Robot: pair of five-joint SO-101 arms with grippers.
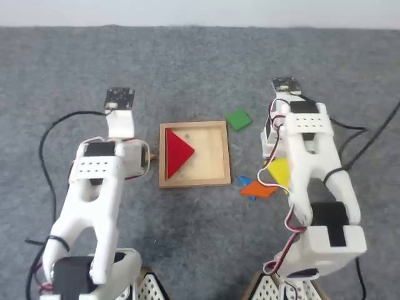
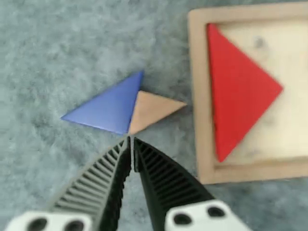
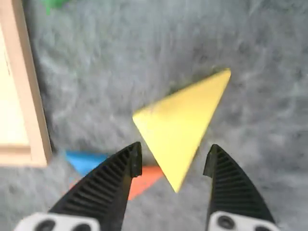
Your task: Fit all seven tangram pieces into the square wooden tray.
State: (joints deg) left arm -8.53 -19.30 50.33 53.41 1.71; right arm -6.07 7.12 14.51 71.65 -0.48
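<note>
Surface: grey felt-like mat covers the table, with a pale wall strip at the far edge. An arm stands at the near side on each flank of the tray.
Tray: the square wooden tray sits midway between the arms, so I'd say either arm can reach it.
Red triangle: the red triangle lies flat inside the tray. Its long edge is tight against the wall on the left arm's side, which leaves the rest of the floor bare for other pieces.
Left gripper: the left gripper has its jaws pressed together on nothing. Its tips sit just short of the spot where the blue triangle and tan triangle meet.
Blue and tan: both lie edge to edge on the mat, just outside the tray wall. Closed tips look better suited to nudging than to lifting.
Right gripper: the right gripper has its jaws spread wide, straddling one corner of the yellow triangle. To me this looks like lining up a pinch across its edges.
Yellow triangle: it lies flat on the mat on the right arm's side, apart from the tray.
Other pieces: the orange piece and light-blue piece touch near the tray's near corner. I cannot tell which is on top. The green square lies by the far corner.
Progress: one piece of seven is in the tray, so the task is at an early stage.
Risk: thin, flat pieces on soft mat may slip from the jaws.
</note>
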